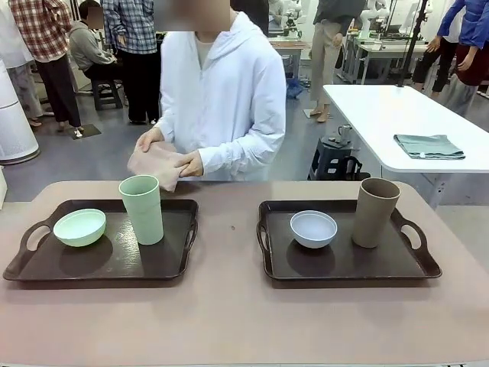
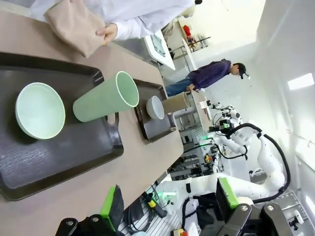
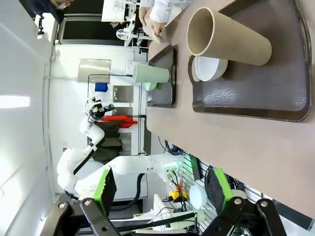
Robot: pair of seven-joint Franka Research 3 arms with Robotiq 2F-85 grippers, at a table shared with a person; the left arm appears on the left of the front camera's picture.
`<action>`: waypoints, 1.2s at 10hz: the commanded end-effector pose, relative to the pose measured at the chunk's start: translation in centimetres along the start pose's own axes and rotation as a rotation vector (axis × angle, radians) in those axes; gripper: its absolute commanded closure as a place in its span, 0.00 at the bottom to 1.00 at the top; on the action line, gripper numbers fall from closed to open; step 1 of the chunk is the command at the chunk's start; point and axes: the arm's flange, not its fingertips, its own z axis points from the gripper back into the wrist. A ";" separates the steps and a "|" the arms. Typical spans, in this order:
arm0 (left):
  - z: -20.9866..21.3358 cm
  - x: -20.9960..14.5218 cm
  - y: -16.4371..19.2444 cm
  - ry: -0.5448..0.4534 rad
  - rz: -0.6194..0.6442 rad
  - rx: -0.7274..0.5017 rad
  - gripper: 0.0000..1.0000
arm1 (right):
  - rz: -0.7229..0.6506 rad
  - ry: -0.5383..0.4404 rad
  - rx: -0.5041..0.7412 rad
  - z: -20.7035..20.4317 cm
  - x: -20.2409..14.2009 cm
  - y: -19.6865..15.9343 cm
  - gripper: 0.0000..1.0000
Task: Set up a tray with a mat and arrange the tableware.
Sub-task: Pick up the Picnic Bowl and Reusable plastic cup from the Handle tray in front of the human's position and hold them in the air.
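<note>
Two dark brown trays lie side by side on the table. The left tray holds a pale green bowl and an upright pale green cup. On the right tray stand a white bowl and a tan-brown cup. At the far edge, a person in white holds a folded beige mat in both hands. My left gripper hangs open above the near table edge, well back from the green cup. My right gripper is open too, off the table's near side, away from the tan cup.
Bare tabletop runs between the trays and along the near edge. A white table with a folded grey cloth stands behind at the right. Other people stand far back.
</note>
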 end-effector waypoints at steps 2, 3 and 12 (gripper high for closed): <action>-0.2 -0.4 0.1 -0.034 -0.013 -0.001 0.00 | 0.012 -0.020 0.002 -0.1 -0.4 -0.1 0.00; -0.2 -0.4 0.1 -0.034 -0.013 -0.001 0.00 | 0.012 -0.020 0.002 -0.1 -0.4 -0.1 0.00; -0.2 -0.4 0.1 -0.034 -0.013 -0.001 0.00 | 0.012 -0.020 0.002 -0.1 -0.4 -0.1 0.00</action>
